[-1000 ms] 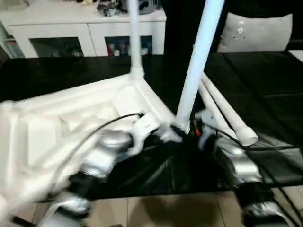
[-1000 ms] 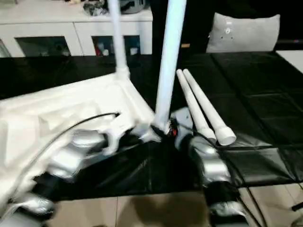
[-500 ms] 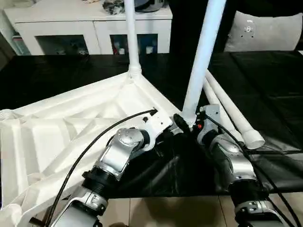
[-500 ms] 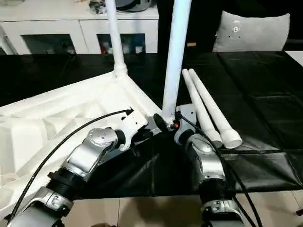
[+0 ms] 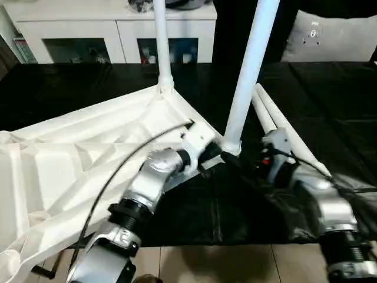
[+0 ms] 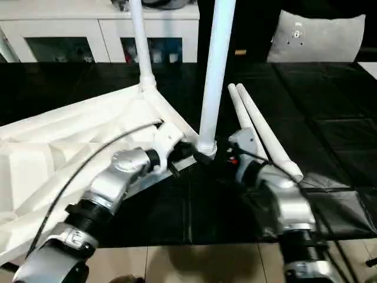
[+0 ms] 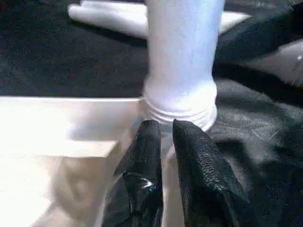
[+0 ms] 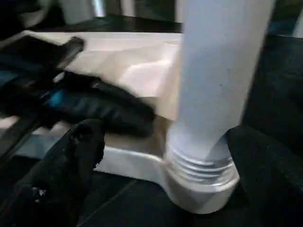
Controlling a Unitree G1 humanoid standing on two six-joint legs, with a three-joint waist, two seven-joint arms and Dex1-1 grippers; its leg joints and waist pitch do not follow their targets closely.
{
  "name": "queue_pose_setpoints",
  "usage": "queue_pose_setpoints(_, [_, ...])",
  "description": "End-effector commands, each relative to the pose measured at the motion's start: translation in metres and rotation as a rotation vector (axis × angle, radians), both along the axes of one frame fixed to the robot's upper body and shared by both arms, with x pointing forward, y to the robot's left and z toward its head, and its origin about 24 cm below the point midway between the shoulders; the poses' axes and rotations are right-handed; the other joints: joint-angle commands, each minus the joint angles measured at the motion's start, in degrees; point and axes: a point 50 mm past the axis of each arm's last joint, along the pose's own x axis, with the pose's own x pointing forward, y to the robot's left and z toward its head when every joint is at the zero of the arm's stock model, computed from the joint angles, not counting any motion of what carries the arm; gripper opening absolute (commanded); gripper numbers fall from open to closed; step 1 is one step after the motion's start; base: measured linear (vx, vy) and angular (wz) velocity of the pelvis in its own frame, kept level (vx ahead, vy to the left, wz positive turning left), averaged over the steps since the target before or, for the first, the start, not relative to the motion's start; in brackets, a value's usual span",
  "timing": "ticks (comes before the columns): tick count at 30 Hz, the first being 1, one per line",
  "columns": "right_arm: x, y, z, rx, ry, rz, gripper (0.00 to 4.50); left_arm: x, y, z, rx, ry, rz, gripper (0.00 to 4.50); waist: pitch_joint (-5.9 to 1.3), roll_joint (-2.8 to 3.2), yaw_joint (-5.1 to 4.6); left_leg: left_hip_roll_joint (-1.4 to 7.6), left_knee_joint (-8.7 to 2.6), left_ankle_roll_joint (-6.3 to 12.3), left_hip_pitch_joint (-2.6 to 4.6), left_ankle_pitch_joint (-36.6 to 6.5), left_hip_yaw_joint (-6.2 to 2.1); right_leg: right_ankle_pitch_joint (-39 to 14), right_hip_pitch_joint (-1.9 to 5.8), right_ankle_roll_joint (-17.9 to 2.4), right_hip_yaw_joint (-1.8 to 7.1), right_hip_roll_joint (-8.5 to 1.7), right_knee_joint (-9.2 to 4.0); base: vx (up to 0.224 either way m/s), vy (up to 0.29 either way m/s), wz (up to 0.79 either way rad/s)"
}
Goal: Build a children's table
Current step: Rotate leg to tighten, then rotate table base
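Table top (image 5: 88,153) lies inverted on the black surface (image 5: 70,88), occupying the left half. 2 legs stand upright in its right-hand corner sockets: far leg (image 5: 161,47), near leg (image 5: 247,76). 2 loose legs (image 5: 283,127) lie right of the near socket. Left gripper (image 7: 163,142), fingers nearly together, moves just above the top's edge beside that socket. Right gripper (image 8: 161,156) stands wide open, straddling the socket; open black surface lies beyond it to the right.
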Motion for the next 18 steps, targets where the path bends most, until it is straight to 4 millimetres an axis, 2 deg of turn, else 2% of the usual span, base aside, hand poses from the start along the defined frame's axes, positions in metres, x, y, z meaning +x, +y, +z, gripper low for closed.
queue_pose_setpoints(1, [-0.004, 0.009, 0.009, 0.030, 0.000, 0.133, 4.50, -0.002, 0.015, 0.002, 0.041, -0.021, -0.004, 0.65, -3.94, -1.40, 0.44, 1.83, -2.52, 9.77, 0.34, -3.5, -0.63, 7.4, 3.73, -14.5, 1.89, -4.08, -3.09, 0.000, 0.000, 0.00])
queue_pose_setpoints(2, [-0.005, 0.010, 0.011, 0.029, 0.009, 0.170, 4.50, -0.004, 0.024, 0.001, 0.070, -0.025, 0.002, 0.65, -3.83, -1.46, 0.44, 1.97, -2.59, 9.86, 0.29, -4.0, -0.68, 5.7, 3.69, -14.3, 1.84, -4.06, -3.12, 0.000, 0.000, 0.00])
queue_pose_setpoints(3, [-0.005, 0.011, 0.012, 0.024, 0.016, 0.202, 4.50, -0.006, 0.031, -0.001, 0.093, -0.023, 0.010, 0.65, -3.77, -1.14, 0.40, 2.14, -2.64, 9.60, 0.55, -4.8, -0.67, 3.6, 3.43, -14.1, 1.86, -4.04, -3.22, 0.000, 0.000, 0.00])
queue_pose_setpoints(5, [-0.005, 0.010, 0.014, -0.002, 0.030, 0.231, 4.50, -0.009, 0.045, -0.003, 0.129, -0.024, 0.018, 0.65, -3.61, -1.41, 0.41, 2.33, -2.83, 8.56, 0.76, -6.0, -0.66, 0.0, 3.21, -13.9, 1.84, -4.01, -3.43, 0.000, 0.000, 0.00])
queue_pose_setpoints(7, [-0.004, 0.010, 0.015, -0.027, 0.035, 0.252, 4.50, -0.014, 0.058, -0.003, 0.166, -0.030, 0.017, 0.65, -3.41, -1.24, 0.51, 2.43, -3.06, 6.70, 0.95, -7.3, -0.57, -3.7, 2.89, -13.4, 1.98, -3.96, -3.70, 0.000, 0.000, 0.00])
queue_pose_setpoints(8, [-0.004, 0.010, 0.016, -0.025, 0.034, 0.267, 4.50, -0.018, 0.066, -0.001, 0.172, -0.027, 0.009, 0.65, -3.47, -1.30, 0.61, 2.52, -3.11, 6.31, 1.04, -7.4, -0.64, -3.9, 2.89, -13.4, 1.96, -4.01, -3.66, 0.000, 0.000, 0.00])
queue_pose_setpoints(10, [-0.001, 0.013, 0.019, -0.009, 0.028, 0.282, 4.50, -0.026, 0.078, 0.004, 0.163, -0.012, -0.016, 0.65, -3.34, -1.03, 0.65, 2.57, -3.25, 5.53, 1.17, -7.6, -0.60, -3.5, 2.59, -13.6, 2.03, -3.93, -3.53, 0.000, 0.000, 0.00])
queue_pose_setpoints(11, [0.001, 0.015, 0.019, -0.007, 0.024, 0.281, 4.50, -0.032, 0.082, 0.007, 0.153, -0.002, -0.043, 0.83, -3.37, -1.01, 0.67, 2.56, -3.22, 5.26, 1.15, -7.6, -0.62, -3.2, 2.63, -13.8, 2.05, -4.01, -3.41, 0.000, 0.000, 0.00])
queue_pose_setpoints(13, [0.003, 0.018, 0.019, -0.009, 0.022, 0.292, 4.50, -0.041, 0.086, 0.012, 0.133, 0.014, -0.098, 0.99, -3.33, -1.04, 0.66, 2.41, -3.33, 4.65, 1.09, -7.9, -0.57, -2.9, 2.66, -14.2, 2.07, -3.98, -3.32, 0.000, 0.000, 0.00])
queue_pose_setpoints(16, [0.009, 0.022, 0.019, -0.024, 0.015, 0.305, 4.50, -0.060, 0.092, 0.017, 0.155, 0.036, -0.183, 1.13, -3.37, -0.77, 0.83, 2.40, -3.26, 4.23, 1.22, -8.4, -0.59, -3.0, 2.59, -14.4, 2.08, -4.07, -3.17, 0.000, 0.000, 0.00])
queue_pose_setpoints(17, [0.012, 0.021, 0.019, -0.035, 0.009, 0.296, 4.50, -0.064, 0.094, 0.016, 0.169, 0.041, -0.196, 1.39, -3.28, -0.85, 0.74, 2.31, -3.34, 4.29, 1.06, -8.2, -0.51, -2.8, 2.60, -14.3, 2.06, -3.87, -3.22, 0.000, 0.000, 0.00])
queue_pose_setpoints(18, [0.015, 0.020, 0.019, -0.046, 0.002, 0.286, 4.50, -0.069, 0.096, 0.016, 0.175, 0.051, -0.206, 1.44, -3.26, -0.76, 0.60, 2.30, -3.30, 4.02, 1.08, -8.4, -0.55, -2.9, 2.57, -14.5, 2.05, -3.89, -3.18, 0.000, 0.000, 0.00])
